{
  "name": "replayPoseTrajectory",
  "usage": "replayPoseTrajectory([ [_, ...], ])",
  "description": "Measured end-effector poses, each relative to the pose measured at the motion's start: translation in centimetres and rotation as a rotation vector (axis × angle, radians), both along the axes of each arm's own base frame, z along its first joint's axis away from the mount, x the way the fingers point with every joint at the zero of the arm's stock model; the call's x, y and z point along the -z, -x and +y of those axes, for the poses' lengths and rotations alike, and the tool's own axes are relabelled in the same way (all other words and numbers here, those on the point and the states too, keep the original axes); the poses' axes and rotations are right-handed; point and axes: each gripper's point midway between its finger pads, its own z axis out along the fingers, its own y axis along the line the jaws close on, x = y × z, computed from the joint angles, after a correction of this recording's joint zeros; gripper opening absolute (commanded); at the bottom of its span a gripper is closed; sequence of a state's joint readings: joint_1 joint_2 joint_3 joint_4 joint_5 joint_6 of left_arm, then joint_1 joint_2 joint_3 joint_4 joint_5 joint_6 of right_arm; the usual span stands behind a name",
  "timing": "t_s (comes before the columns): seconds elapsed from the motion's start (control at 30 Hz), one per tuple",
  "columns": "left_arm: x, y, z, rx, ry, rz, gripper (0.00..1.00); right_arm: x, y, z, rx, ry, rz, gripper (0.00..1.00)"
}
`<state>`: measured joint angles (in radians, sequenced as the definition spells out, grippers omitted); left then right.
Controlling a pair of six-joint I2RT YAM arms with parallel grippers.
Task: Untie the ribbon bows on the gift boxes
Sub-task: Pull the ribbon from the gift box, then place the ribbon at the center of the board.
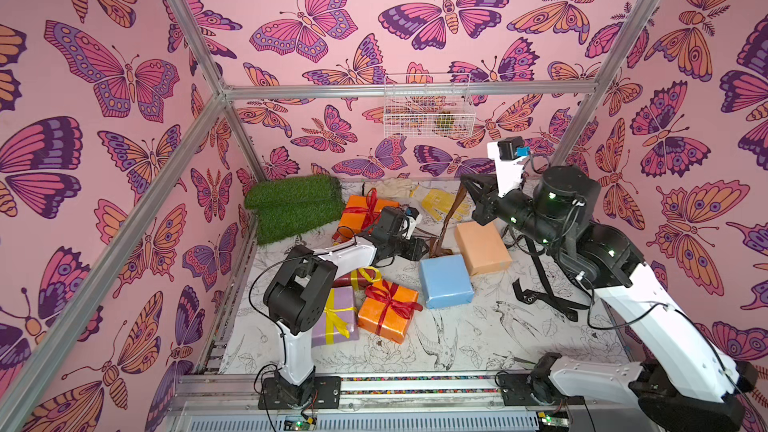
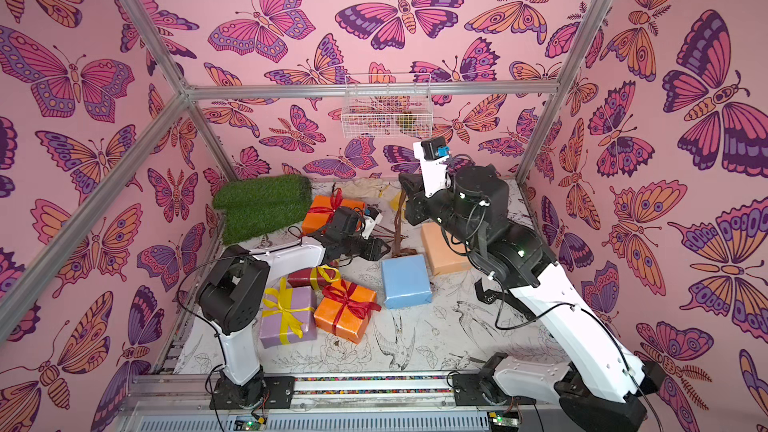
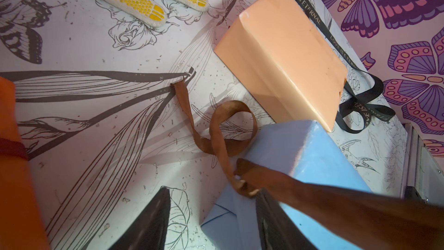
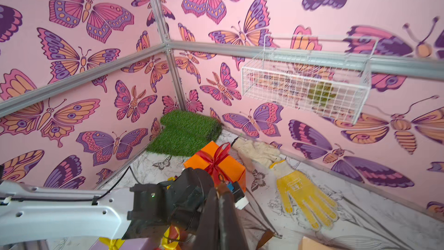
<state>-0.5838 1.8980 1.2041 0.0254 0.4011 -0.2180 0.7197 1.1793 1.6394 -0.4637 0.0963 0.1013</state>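
Observation:
My right gripper is raised near the back wall, shut on the brown ribbon. The ribbon hangs down slack to the table behind the light blue box. My left gripper is open, its jaws astride that box's corner. The peach box is bare, and the black lettered ribbon lies loose beside it. Red bows stay tied on the back orange box and the front orange box. Yellow ribbons stay on the lilac box and the dark red box.
A green turf mat fills the back left corner. A yellow glove and a white glove lie along the back wall. A wire basket hangs on that wall, above my right gripper.

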Motion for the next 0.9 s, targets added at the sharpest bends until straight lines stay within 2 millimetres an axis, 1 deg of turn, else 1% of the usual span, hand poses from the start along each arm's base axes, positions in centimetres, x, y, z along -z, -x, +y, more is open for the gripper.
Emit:
replayPoseTrajectory([
  [0.07, -0.2, 0.0, 0.0, 0.000, 0.002, -0.003, 0.60, -2.1, 0.3, -1.1, 0.033, -0.002, -0.064, 0.00],
  [0.13, -0.4, 0.0, 0.0, 0.000, 0.004, -0.006, 0.60, -4.8, 0.8, -2.6, 0.083, 0.001, -0.152, 0.00],
  [0.23, -0.5, 0.0, 0.0, 0.000, 0.006, -0.009, 0.60, -8.1, 1.2, -4.8, 0.170, 0.008, -0.264, 0.00],
  [0.33, -0.5, 0.0, 0.0, 0.000, 0.006, -0.009, 0.60, -10.7, 1.7, -6.6, 0.245, 0.027, -0.357, 0.00],
  [0.47, -0.6, 0.0, 0.0, 0.000, 0.007, -0.010, 0.60, -13.5, 2.8, -8.7, 0.323, 0.045, -0.461, 0.00],
  [0.57, -0.6, 0.0, 0.0, 0.000, 0.007, -0.011, 0.60, -15.4, 4.2, -10.4, 0.364, 0.048, -0.532, 0.00],
  [0.63, -0.7, 0.0, 0.0, 0.000, 0.008, -0.012, 0.60, -17.5, 6.0, -12.2, 0.398, 0.030, -0.594, 0.00],
  [0.8, -1.6, 0.0, 0.0, 0.002, 0.020, -0.027, 0.60, -21.9, 9.8, -16.6, 0.502, -0.015, -0.708, 0.00],
  [0.9, -2.0, 0.0, -0.1, 0.003, 0.024, -0.032, 0.60, -23.2, 11.1, -18.4, 0.563, -0.013, -0.743, 0.00],
])
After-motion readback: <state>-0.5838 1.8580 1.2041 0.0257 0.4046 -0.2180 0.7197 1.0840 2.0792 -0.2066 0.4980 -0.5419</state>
